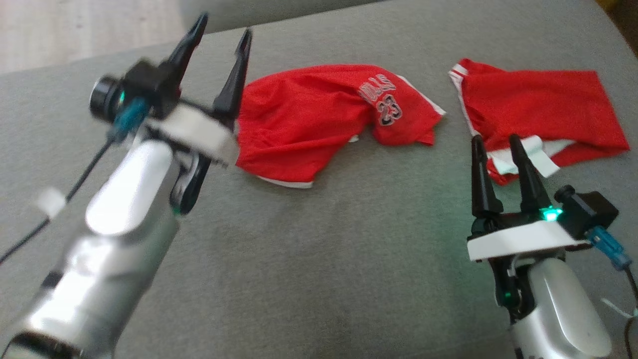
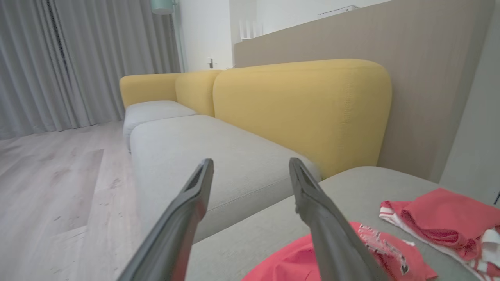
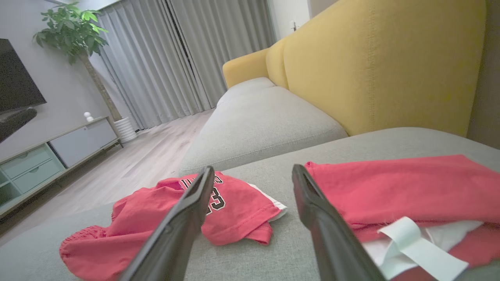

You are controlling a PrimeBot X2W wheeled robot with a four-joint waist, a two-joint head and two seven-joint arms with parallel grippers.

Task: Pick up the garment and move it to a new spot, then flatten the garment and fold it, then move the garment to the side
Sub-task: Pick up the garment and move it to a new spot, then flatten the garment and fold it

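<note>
The left gripper [image 1: 224, 25] has its jaws spread wide with nothing between them. In the head view it is blurred, and its inner finger crosses in front of the left edge of the red garment [image 1: 309, 119]. The left wrist view shows that cloth lying low, under and beyond the same finger. The right gripper [image 1: 495, 138] also has its jaws spread and empty, fingers upright, tips just at the near left corner of a second red garment [image 1: 538, 109]. Whether they touch it I cannot tell.

The red garment lies crumpled near the middle of the grey sofa seat [image 1: 349, 249], white trim along its hems and a number 23 under some lettering (the letters are too smeared to read with certainty). The second red garment lies to its right, apart from it with a strip of bare seat between them. It is spread somewhat flatter, with a white-striped edge at its far left corner. A white label [image 1: 536, 154] and white lining stick out at its near edge, just beside the right gripper's fingers.

Beyond the seat stands a yellow backrest [image 3: 383, 66] with another grey seat running along it. Farther out are a pale wood floor [image 2: 50, 183], grey curtains [image 2: 78, 58], a potted plant [image 3: 70, 27] and a low cabinet [image 3: 39, 156].
</note>
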